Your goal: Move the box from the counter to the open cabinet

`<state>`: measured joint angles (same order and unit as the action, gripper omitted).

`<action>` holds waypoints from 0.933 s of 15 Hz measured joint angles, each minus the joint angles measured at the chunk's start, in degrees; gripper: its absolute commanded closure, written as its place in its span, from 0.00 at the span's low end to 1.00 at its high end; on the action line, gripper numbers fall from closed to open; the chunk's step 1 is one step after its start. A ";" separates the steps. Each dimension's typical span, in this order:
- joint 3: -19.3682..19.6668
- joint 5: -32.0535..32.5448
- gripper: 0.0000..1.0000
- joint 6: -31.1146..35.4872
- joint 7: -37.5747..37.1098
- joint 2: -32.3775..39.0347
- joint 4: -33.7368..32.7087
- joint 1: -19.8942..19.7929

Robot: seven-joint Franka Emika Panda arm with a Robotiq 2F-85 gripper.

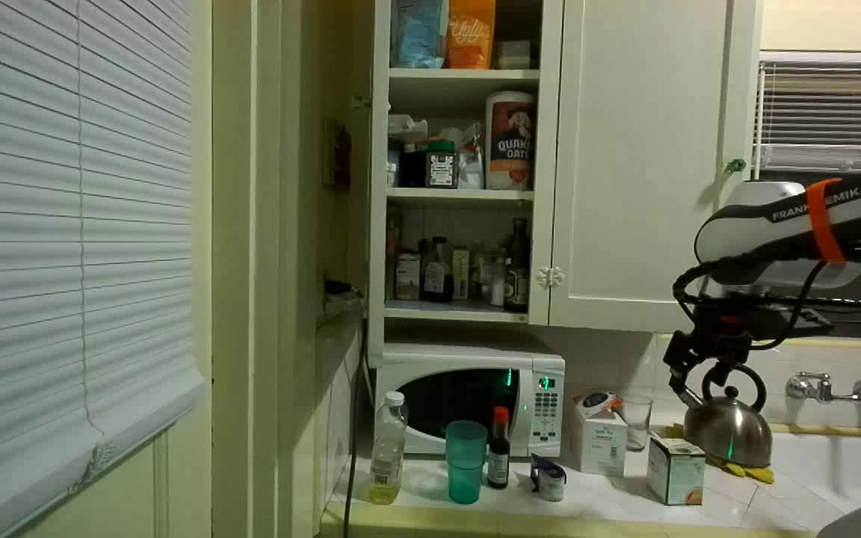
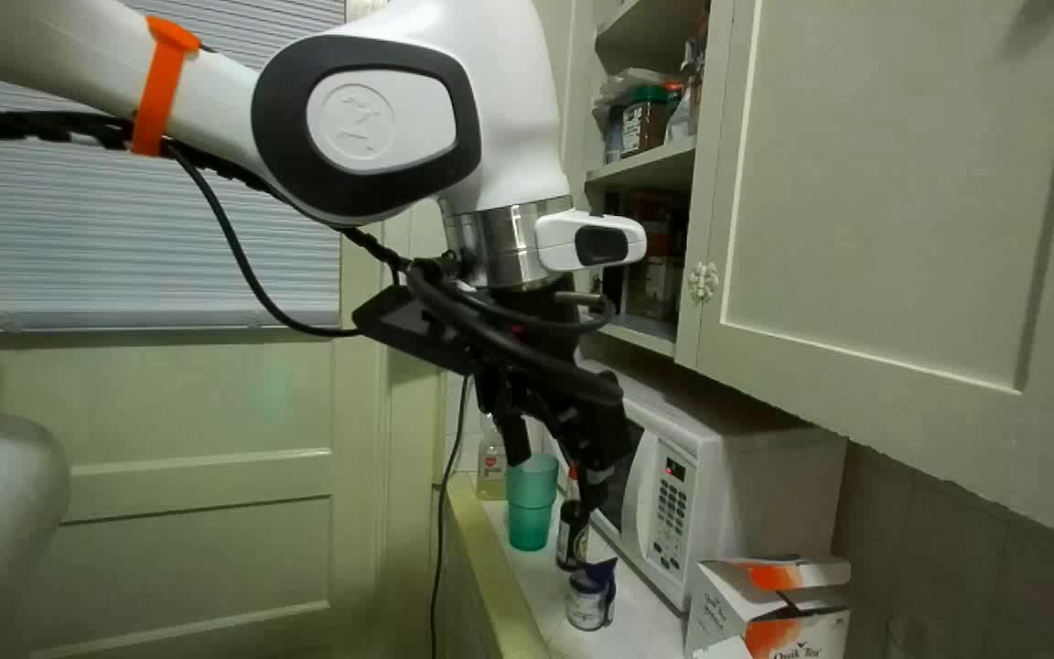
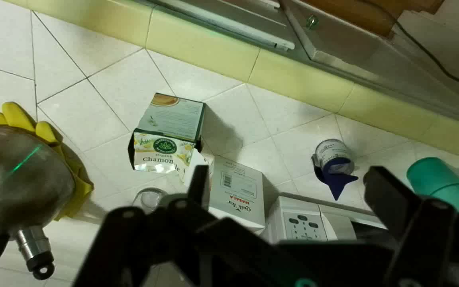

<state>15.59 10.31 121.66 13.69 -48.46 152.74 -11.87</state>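
Your box (image 3: 169, 124) is pale green, with yellow flowers and a round green badge. It sits on the counter (image 3: 297, 105) near the kettle (image 3: 20, 179). Your gripper (image 3: 287, 177) is spread wide.

The box (image 3: 165, 134) is pale green and white, the counter (image 3: 263, 131) white edged yellow, the cabinet (image 1: 587, 161) off-white.

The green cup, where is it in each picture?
In an exterior view: green cup low, just right of centre.
In an exterior view: green cup in the lower half, centred sideways.
In the wrist view: green cup at the right edge, below halfway.
Shared landmark: the white microwave, in all three.
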 measured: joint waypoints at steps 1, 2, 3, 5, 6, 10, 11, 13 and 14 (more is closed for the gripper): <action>0.00 0.00 0.00 0.00 0.00 0.00 0.00 0.00; 0.00 0.00 0.00 0.00 0.00 0.00 0.00 0.00; 0.00 0.00 0.00 0.00 0.00 0.00 0.00 0.00; 0.00 0.00 0.00 0.00 0.00 0.00 0.00 0.00; 0.00 0.00 0.00 0.00 0.00 0.00 0.00 0.00; -0.01 0.00 0.00 0.00 0.00 0.00 0.00 0.00; -0.01 0.00 0.00 0.43 -0.05 0.09 0.01 0.00; 0.22 0.00 0.00 3.74 -0.28 1.14 0.27 -0.14; 0.48 0.08 0.00 6.48 -0.40 2.20 0.57 -0.49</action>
<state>16.07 10.40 128.14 13.29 -46.26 153.30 -12.36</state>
